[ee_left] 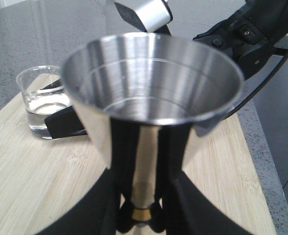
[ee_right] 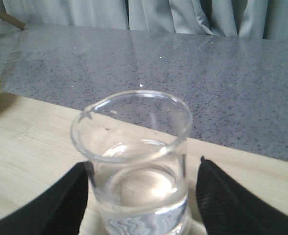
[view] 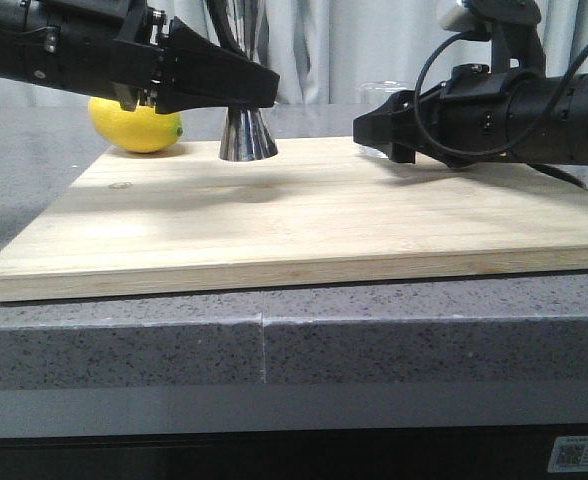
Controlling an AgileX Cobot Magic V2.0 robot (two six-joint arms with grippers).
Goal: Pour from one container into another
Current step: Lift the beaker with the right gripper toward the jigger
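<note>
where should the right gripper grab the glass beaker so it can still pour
Grip the beaker around its straight lower wall, one finger on each side, as the right gripper already straddles it. Come in level from the open board side. That probably leaves the pouring lip clear, and the rim stays clear for tipping.

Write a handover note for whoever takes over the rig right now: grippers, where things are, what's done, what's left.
Left gripper: shut on the jigger at its waist; jigger upright above the board, cup looks empty.
Right gripper: open, a finger on each side of the beaker, gaps showing, no grip yet.
Beaker: upright on the board, partly filled with clear liquid.
Lemon: at the board's far left corner, behind the left arm.
Done: jigger held, right gripper lined up.
Left: close on the beaker, lift, pour into the jigger.
</note>
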